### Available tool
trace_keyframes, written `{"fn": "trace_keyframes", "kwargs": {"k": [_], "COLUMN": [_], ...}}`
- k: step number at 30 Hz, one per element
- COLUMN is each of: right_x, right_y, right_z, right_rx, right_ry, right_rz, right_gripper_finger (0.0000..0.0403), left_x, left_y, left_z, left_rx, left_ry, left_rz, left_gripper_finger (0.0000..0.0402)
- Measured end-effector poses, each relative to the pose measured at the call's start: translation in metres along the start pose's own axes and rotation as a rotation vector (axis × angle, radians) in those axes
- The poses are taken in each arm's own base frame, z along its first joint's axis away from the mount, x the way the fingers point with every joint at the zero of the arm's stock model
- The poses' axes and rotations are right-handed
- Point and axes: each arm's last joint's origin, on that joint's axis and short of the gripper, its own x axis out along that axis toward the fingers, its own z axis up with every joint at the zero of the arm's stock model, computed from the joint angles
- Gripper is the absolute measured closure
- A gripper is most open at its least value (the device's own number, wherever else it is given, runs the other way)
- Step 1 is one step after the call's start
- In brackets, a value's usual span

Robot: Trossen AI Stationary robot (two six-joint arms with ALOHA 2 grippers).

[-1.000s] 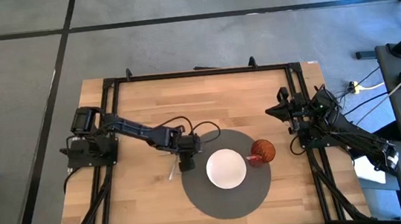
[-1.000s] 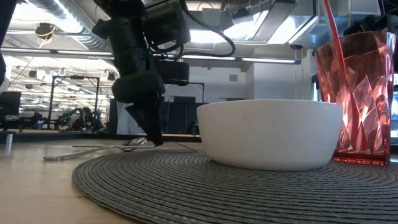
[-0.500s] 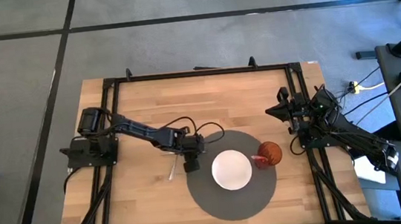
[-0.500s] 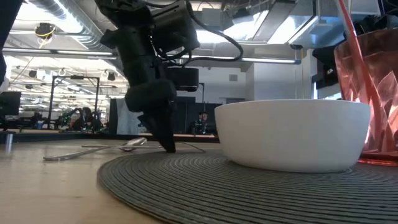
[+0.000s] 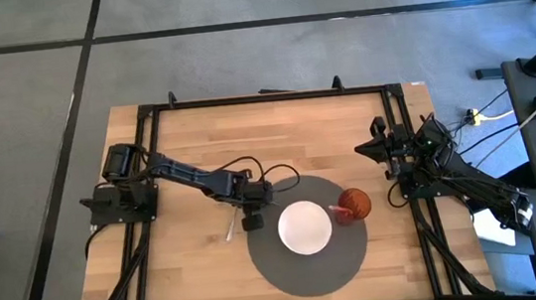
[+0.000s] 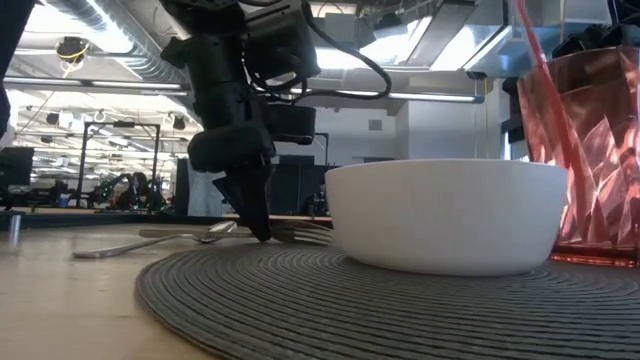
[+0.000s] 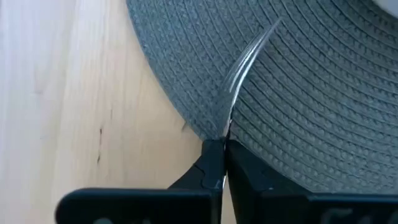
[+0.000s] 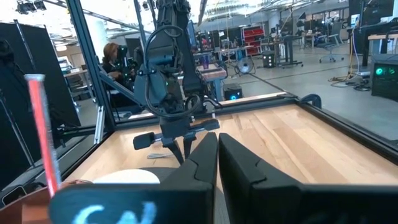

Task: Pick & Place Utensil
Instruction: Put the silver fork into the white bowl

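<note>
A silver fork [image 7: 244,67] lies with its tines on the left edge of the round grey placemat [image 5: 301,271]. My left gripper [image 5: 253,217] stands over that edge, shut on the fork; in the high view the gripper hides it. A second silver utensil [image 5: 228,229] lies flat on the wood to the mat's left. On the mat stand a white bowl [image 5: 305,228] and a red faceted cup [image 5: 354,204] with a straw. My right gripper [image 8: 217,146] waits shut at the table's right side, touching nothing. My left gripper pinches the fork between its two fingertips, at the narrow neck just behind the tines [image 7: 227,127]. The fingers [image 6: 255,215] come from above, slanting down, in line with the fork. The tines [image 7: 261,40] reach forward low over the mat; the handle is hidden behind the fingers.
The bowl [image 6: 445,215] stands close to the right of my left gripper, the cup [image 6: 590,150] beyond it. Bare wood [image 5: 192,278] lies left of the mat and toward the far edge. A black frame [image 5: 263,98] runs round the table.
The placemat with the bowl and cup slid a little toward the table's right edge and then came most of the way back. My left gripper has stayed at the mat's left edge. The utensil on the wood has not moved.
</note>
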Motion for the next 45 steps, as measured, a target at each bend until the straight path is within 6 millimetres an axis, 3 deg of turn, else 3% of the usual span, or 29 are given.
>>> {"fn": "trace_keyframes", "kwargs": {"k": [6,16,25,32,36,40,45], "right_x": [0.000,0.000,0.000,0.000,0.000,0.000,0.000], "right_y": [0.000,0.000,0.000,0.000,0.000,0.000,0.000], "right_z": [0.000,0.000,0.000,0.000,0.000,0.001,0.002], "right_rx": [-0.007,-0.006,-0.007,-0.007,-0.008,-0.008,-0.010], "right_ry": [0.000,0.001,0.001,0.000,-0.001,-0.011,-0.015], "right_rz": [0.000,-0.001,-0.001,-0.001,0.000,0.002,0.003], "right_gripper_finger": [0.0386,0.0386,0.0386,0.0386,0.0386,0.0386,0.0386], "left_x": [-0.002,-0.030,-0.078,-0.112,-0.114,-0.098,-0.084], "left_y": [0.000,0.000,-0.003,-0.010,-0.011,-0.016,-0.036], "left_z": [0.000,0.015,0.047,0.070,0.073,0.074,0.096], "left_rx": [0.030,0.038,0.002,-0.066,-0.088,-0.082,0.015], "left_ry": [0.001,-0.027,-0.021,-0.050,-0.053,-0.008,0.006], "left_rz": [0.001,-0.006,-0.005,-0.210,-0.238,-0.253,-0.292], "left_gripper_finger": [0.0396,0.0398,0.0398,0.0398,0.0398,0.0398,0.0398]}}
